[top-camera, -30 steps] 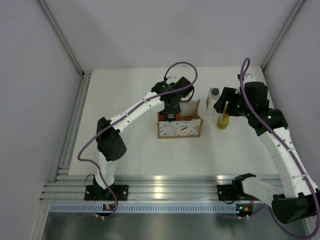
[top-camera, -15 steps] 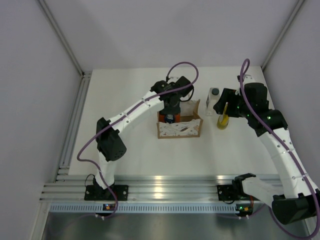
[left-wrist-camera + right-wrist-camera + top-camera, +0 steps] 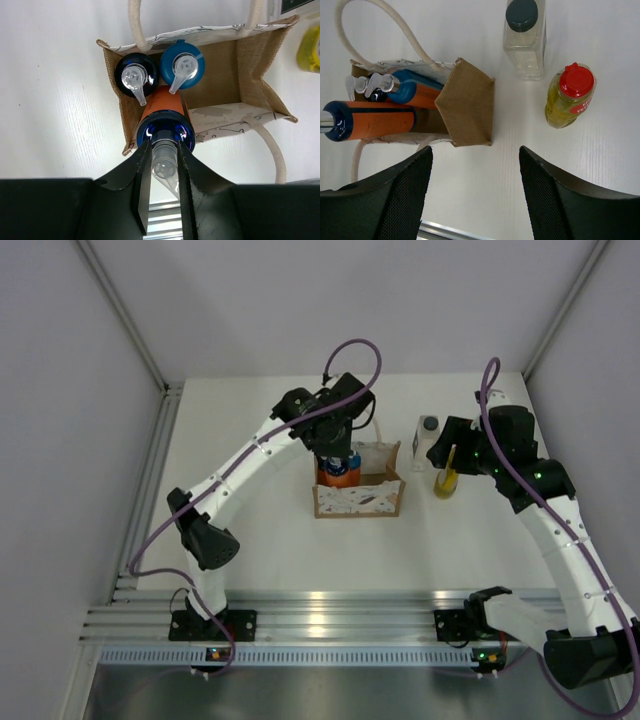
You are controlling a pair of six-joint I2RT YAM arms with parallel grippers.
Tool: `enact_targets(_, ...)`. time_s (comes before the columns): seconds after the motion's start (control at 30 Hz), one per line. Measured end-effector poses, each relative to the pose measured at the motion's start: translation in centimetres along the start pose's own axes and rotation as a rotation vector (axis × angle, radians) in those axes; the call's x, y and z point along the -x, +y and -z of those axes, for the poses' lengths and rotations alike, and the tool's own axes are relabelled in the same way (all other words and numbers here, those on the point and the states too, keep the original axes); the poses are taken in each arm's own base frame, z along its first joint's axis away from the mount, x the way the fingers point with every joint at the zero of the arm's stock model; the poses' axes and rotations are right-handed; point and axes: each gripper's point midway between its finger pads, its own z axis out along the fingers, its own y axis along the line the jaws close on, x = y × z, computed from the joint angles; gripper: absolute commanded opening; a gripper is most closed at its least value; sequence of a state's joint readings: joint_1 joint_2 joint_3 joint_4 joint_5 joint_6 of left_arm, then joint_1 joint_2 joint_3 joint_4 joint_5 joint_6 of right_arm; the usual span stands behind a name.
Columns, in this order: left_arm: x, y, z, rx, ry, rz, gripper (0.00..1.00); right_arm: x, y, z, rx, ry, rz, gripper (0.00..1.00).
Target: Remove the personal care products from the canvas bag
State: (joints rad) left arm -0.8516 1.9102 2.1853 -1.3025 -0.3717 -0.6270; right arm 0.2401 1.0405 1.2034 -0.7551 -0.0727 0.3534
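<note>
Starting at the left jaws, we find them clenched on the clear pump neck of an orange bottle with a blue cap, one black finger on each side of the neck. That bottle hangs upright over the left end of the canvas bag, its cap higher than the bag's rim; its base is hidden from us, so we cannot tell whether it is clear of the opening. Just behind it, inside the bag, two more pump bottles stand side by side and close together, one with a bright blue cap and one with a darker cap. The rest of the bag's floor shows bare tan canvas. One white rope handle lies flopped out on the counter. The right jaws are released, spread wide with nothing between them, hovering above the counter to the right of the bag. Below them two bottles stand out on the counter, apart from the bag: a clear bottle with a dark grey cap, farther back, and a yellow bottle with a red cap nearer, the two close beside each other but not touching. From above, the left arm reaches diagonally across to the bag at mid-counter.
</note>
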Motion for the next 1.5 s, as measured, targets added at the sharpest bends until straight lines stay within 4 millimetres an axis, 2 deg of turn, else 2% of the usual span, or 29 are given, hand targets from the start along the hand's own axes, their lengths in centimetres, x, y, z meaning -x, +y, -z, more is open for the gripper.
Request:
enact_targets(0.27, 1.7, 0.3, 3.6, -0.057, -0.052, 0.016, 0.0, 0.1, -0.1, 0.0, -0.008, -0.003, 0.0, 0.68)
enact_targets(0.5, 3.9, 1.6, 6.5, -0.092, -0.123, 0.076, 0.0, 0.1, -0.3, 0.0, -0.018, -0.007, 0.0, 0.68)
enact_targets(0.73, 6.2, 5.6, 10.4, -0.09, -0.224, 0.183, 0.0, 0.0, -0.4, 0.0, -0.022, -0.009, 0.0, 0.68)
enact_targets(0.93, 7.1, 9.4, 13.4, -0.05, -0.302, 0.253, 0.0, -0.2, -0.5, 0.1, -0.025, -0.006, -0.007, 0.68)
enact_targets(1.0, 7.3, 10.5, 13.9, -0.031, -0.321, 0.271, 0.0, -0.2, -0.5, 0.1, -0.026, -0.006, -0.008, 0.68)
enact_targets(1.1, 6.9, 11.9, 13.5, 0.013, -0.319, 0.283, 0.0, -0.2, -0.5, 0.2, -0.024, -0.01, -0.009, 0.67)
enact_targets(1.17, 6.1, 12.8, 12.3, 0.057, -0.292, 0.278, 0.0, -0.3, -0.5, 0.3, -0.024, -0.011, -0.01, 0.68)
enact_targets(1.37, 3.8, 14.8, 6.4, 0.186, -0.186, 0.246, 0.0, -0.2, -0.5, 0.4, -0.023, -0.014, -0.015, 0.68)
enact_targets(1.5, 3.5, 16.2, 3.1, 0.231, -0.169, 0.259, 0.0, -0.2, -0.4, 0.6, -0.021, -0.018, -0.017, 0.68)
